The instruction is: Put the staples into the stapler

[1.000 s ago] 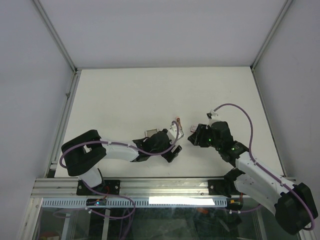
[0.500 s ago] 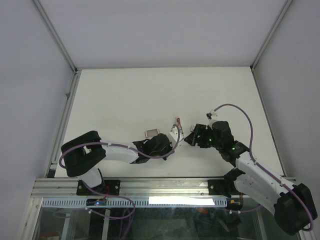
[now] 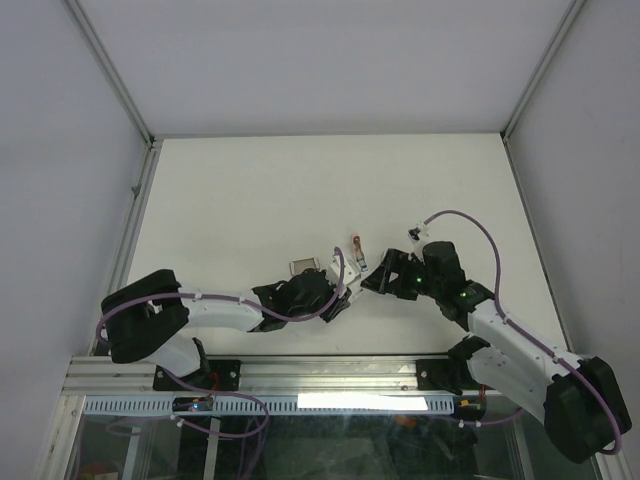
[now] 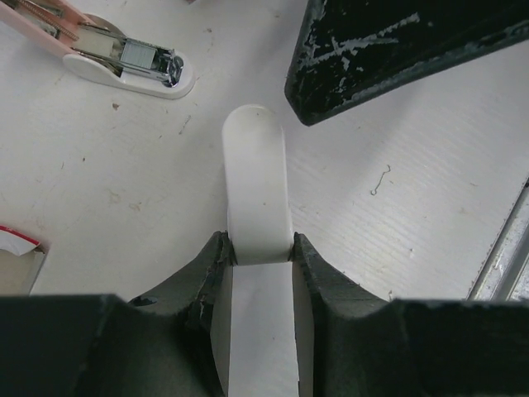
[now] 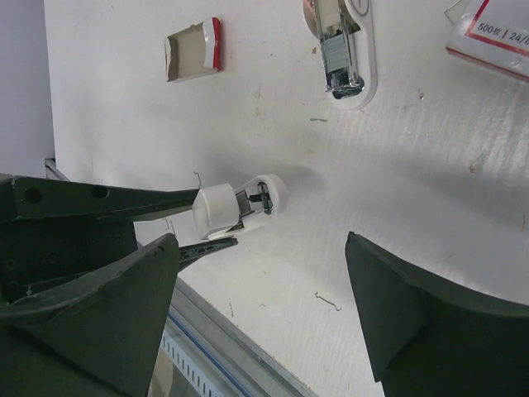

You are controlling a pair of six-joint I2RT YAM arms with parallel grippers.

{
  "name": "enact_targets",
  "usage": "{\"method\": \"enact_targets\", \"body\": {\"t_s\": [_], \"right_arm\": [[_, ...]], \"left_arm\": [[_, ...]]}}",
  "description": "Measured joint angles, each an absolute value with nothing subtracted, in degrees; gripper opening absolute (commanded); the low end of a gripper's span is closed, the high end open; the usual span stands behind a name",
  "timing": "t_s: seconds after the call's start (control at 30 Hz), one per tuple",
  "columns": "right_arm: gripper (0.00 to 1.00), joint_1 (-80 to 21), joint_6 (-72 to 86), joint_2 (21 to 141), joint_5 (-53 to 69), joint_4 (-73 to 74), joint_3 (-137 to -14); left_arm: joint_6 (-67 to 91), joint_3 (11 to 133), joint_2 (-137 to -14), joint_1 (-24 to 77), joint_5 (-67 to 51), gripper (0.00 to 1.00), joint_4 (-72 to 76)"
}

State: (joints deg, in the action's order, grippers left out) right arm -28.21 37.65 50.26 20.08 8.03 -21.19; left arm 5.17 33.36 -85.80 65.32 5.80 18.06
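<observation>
The stapler [image 5: 343, 50] lies open on the table, its pink top [image 3: 357, 243] swung back and its metal channel [image 4: 149, 62] showing in the white base. My left gripper [image 4: 259, 244] is shut on a white oblong plastic piece [image 4: 256, 174], which also shows with a metal mechanism [image 5: 235, 203] in the right wrist view. My right gripper [image 5: 263, 238] is open with nothing between its fingers, just right of that piece [image 3: 349, 272]. To the left of the stapler lies an empty shallow tray with a red end [image 5: 194, 50].
A red-and-white printed box [image 5: 492, 33] lies near the stapler. A few loose bent staples [image 5: 327, 302] are scattered on the white table. The metal rail [image 5: 231, 347] of the near table edge runs close by. One black finger [image 4: 397, 50] of my right gripper hangs ahead of the left gripper.
My left gripper has shut on the white piece and moved up a little. My right gripper has opened wider and shifted left towards it.
</observation>
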Motion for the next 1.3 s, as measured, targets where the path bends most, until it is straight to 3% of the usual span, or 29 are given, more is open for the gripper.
{"method": "enact_targets", "body": {"t_s": [0.2, 0.33, 0.43, 0.8, 1.1, 1.3], "right_arm": [[0.84, -28.21, 38.85, 50.70, 20.91, 6.22, -19.86], [0.83, -28.12, 39.05, 50.70, 20.93, 5.78, -19.70], [0.83, -28.10, 39.13, 50.70, 20.93, 5.74, -19.68], [0.83, -27.99, 39.16, 50.70, 20.91, 5.56, -19.57], [0.83, -27.94, 39.16, 50.70, 20.91, 5.37, -19.57], [0.84, -27.86, 39.18, 50.70, 20.91, 5.39, -19.57]], "left_arm": [[5.15, 33.87, -89.97, 65.45, 6.00, 0.01, 17.96], [5.13, 34.89, -91.88, 66.02, 6.15, 0.21, 18.06], [5.10, 35.29, -92.58, 66.02, 6.17, 0.31, 18.39], [4.89, 35.64, -94.30, 66.02, 7.38, 0.46, 20.93], [4.67, 35.99, -95.46, 66.02, 7.66, 0.44, 22.55], [4.21, 36.32, -96.12, 66.06, 7.75, 0.15, 23.49]]}}
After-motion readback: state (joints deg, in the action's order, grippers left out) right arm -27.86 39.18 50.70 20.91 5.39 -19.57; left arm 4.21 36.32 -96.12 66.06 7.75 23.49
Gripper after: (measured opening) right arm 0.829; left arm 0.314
